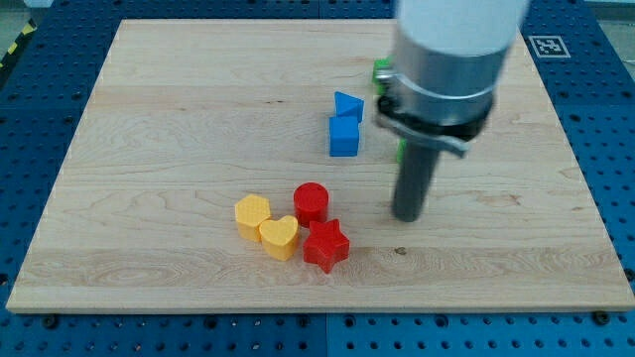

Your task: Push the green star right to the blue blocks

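Note:
My tip [408, 215] rests on the board right of the red blocks and below-right of the blue blocks. A blue triangle block [347, 104] sits just above a blue cube [343, 136] near the board's middle. A green block [380, 70] peeks out to the right of the blue triangle, mostly hidden behind the arm, so its shape cannot be made out. A second sliver of green [400, 151] shows beside the rod, right of the blue cube.
A red cylinder [311, 201] and a red star [325, 245] lie below the blue blocks. A yellow hexagon block [252, 214] and a yellow heart [280, 236] sit to their left. The wooden board [149, 149] lies on a blue perforated table.

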Action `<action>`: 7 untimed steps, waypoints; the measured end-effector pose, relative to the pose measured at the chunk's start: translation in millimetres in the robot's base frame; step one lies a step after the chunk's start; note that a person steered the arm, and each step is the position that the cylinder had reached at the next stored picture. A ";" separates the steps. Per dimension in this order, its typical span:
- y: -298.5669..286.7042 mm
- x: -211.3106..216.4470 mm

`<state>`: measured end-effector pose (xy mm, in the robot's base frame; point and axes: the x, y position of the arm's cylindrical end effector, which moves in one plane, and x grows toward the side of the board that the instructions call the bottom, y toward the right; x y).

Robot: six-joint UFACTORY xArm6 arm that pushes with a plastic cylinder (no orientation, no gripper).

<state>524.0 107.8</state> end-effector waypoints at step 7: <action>-32.7 -51.1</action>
<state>472.8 75.1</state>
